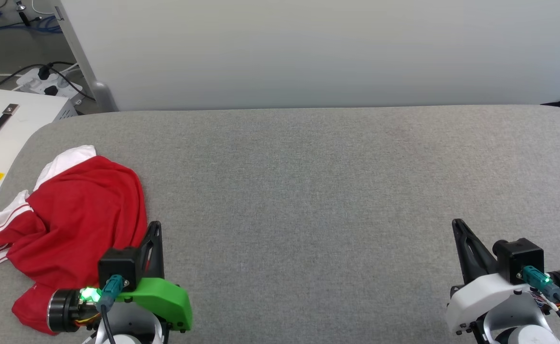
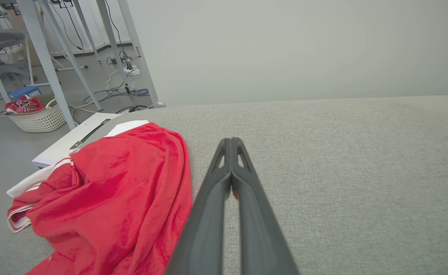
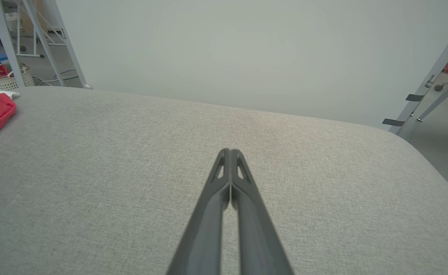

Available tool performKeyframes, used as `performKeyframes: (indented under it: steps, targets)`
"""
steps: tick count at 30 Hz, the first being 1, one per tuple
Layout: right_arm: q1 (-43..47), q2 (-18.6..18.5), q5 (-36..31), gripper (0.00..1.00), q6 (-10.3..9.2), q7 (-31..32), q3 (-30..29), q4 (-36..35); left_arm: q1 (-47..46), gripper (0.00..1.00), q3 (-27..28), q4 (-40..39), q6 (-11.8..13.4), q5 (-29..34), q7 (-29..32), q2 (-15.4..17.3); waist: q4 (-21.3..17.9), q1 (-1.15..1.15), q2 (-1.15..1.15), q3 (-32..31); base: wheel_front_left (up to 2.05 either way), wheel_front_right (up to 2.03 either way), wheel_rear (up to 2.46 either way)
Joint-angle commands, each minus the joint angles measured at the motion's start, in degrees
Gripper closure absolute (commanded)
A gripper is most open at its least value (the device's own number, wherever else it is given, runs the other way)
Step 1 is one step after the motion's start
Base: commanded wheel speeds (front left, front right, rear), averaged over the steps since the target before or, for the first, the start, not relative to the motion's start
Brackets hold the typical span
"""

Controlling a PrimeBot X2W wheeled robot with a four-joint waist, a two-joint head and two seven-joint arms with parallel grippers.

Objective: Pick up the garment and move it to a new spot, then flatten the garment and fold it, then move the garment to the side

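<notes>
A: Where's the red T-shirt [image 1: 84, 210]?

B: It's crumpled at the left end of the grey fabric surface [image 1: 308, 181], just left of the left gripper [image 1: 155, 228]. That gripper's fingers are pressed together on nothing.

A: And the right gripper [image 1: 457, 223]?

B: Closed and empty too, well apart from the shirt. I'd judge both grippers open first, at about the same time.

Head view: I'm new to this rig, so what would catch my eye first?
The crumpled red shirt with white sleeves, heaped at the left edge of the grey padded table. The left end effector sits shut beside it, with a bright green cover at its wrist; the right end effector is shut at the lower right.
</notes>
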Motion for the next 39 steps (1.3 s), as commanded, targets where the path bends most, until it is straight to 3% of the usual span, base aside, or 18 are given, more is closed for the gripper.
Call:
performKeyframes:
  steps: [1, 8, 9, 39]
  targets:
    - [-0.93, -0.06, -0.55, 1.0, -0.05, -0.01, 0.01, 0.1, -1.04, 1.0, -0.04, -0.1, 0.41, 0.55, -0.05, -0.29, 0.0, 0.0, 0.0, 0.0, 0.0, 0.0, 0.0]
    - [-0.93, -0.06, -0.55, 1.0, -0.05, -0.01, 0.01, 0.1, -1.04, 1.0, -0.04, -0.1, 0.41, 0.55, -0.05, -0.29, 0.0, 0.0, 0.0, 0.0, 0.0, 0.0, 0.0]
    - [0.01, 0.0, 0.02, 0.0, 0.0, 0.0, -0.02, 0.0, 0.02, 0.0, -0.02, 0.0, -0.02, -0.01, 0.0, 0.01, 0.0, 0.0, 0.0, 0.0, 0.0, 0.0, 0.0]
    - [-0.39, 0.0, 4.28, 0.0, -0.01, -3.22, -0.48, -0.79, -1.03, 0.0, -1.29, 1.52, -1.51, -3.62, -3.23, -0.05, -0.15, 0.0, 0.0, 0.33, 0.0, 0.0, 0.0]
